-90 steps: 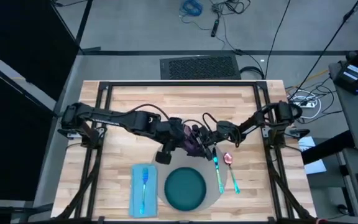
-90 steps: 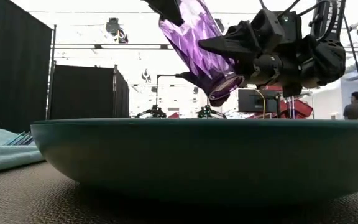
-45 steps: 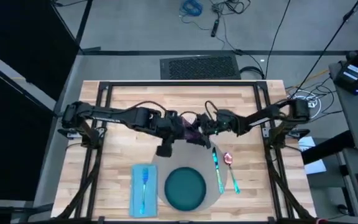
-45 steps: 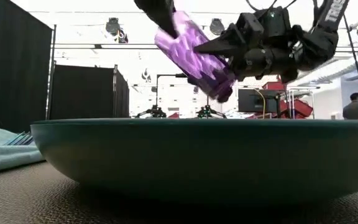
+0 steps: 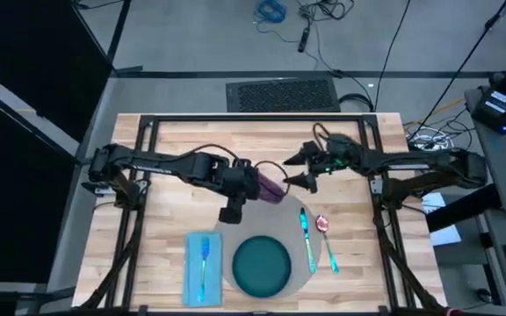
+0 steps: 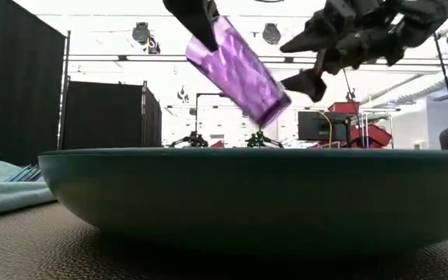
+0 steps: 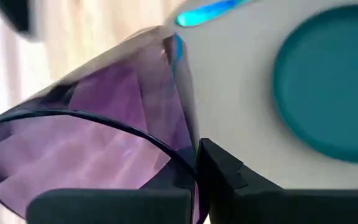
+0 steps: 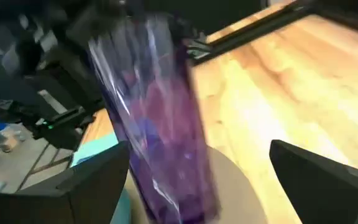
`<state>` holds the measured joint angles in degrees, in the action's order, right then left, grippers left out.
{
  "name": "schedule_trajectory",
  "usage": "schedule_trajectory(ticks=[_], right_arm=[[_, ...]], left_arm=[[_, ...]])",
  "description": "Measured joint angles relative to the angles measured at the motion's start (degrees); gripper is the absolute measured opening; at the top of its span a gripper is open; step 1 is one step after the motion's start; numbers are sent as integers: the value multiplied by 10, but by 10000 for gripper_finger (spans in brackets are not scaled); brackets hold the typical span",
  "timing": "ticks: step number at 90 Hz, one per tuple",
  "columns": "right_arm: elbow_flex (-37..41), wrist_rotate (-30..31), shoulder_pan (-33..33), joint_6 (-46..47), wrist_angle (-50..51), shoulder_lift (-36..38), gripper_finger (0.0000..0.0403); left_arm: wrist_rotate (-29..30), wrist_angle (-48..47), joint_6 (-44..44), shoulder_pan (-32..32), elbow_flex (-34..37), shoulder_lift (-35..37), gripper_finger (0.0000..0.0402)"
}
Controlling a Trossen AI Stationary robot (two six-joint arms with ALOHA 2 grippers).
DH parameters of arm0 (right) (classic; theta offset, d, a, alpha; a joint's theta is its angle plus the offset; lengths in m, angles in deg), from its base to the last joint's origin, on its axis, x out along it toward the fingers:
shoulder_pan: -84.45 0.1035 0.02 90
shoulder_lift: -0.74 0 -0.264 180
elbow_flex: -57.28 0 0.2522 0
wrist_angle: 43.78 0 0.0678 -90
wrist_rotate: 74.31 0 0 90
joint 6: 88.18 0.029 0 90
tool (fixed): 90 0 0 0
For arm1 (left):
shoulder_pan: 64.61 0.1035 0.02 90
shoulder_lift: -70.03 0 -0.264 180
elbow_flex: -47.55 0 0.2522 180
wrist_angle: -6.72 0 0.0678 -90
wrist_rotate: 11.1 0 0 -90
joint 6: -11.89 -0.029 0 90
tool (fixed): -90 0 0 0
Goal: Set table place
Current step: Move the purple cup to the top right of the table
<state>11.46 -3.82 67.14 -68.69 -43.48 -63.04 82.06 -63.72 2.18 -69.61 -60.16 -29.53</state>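
Placemat [image 5: 309,263] below left pincer [image 5: 255,183] clamping tilted purple tumbler [image 5: 271,186], right pincer [image 5: 299,168] open alongside

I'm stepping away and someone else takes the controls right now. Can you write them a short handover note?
Left gripper: shut on the faceted purple plastic tumbler, held tilted in the air above the light-wood table, behind the placemat.
Right gripper: open, empty, just beside the tumbler.
Done: dark teal round plate sits on the round grey placemat; fork on the light blue cloth napkin beside it; blue-handled knife and spoon lie on the other side.
Left: set the tumbler upright, probably behind the plate, and release it.
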Motion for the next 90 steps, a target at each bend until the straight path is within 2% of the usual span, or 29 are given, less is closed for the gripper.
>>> schedule_trajectory(ticks=[12,23,40,52,59,70,90], right_arm=[[0,35,-25,-9,98,84,369],[1,38,-51,-4,147,145,370],[1,43,-68,-1,182,203,370],[1,44,-71,-1,190,210,370],[1,44,-71,-1,191,210,370],[1,44,-71,-5,189,209,370],[1,44,-71,-19,187,209,370]], left_arm=[[-12,2,-16,-4,-1,-23,0],[-14,-9,-43,-4,-45,-63,0],[-5,-148,-79,-5,-230,-168,0],[4,-257,-108,-4,-359,-237,0],[1,-294,-108,-1,-406,-266,0],[-26,-317,-106,-1,-404,-282,0],[-21,-331,-101,-8,-404,-311,0]])
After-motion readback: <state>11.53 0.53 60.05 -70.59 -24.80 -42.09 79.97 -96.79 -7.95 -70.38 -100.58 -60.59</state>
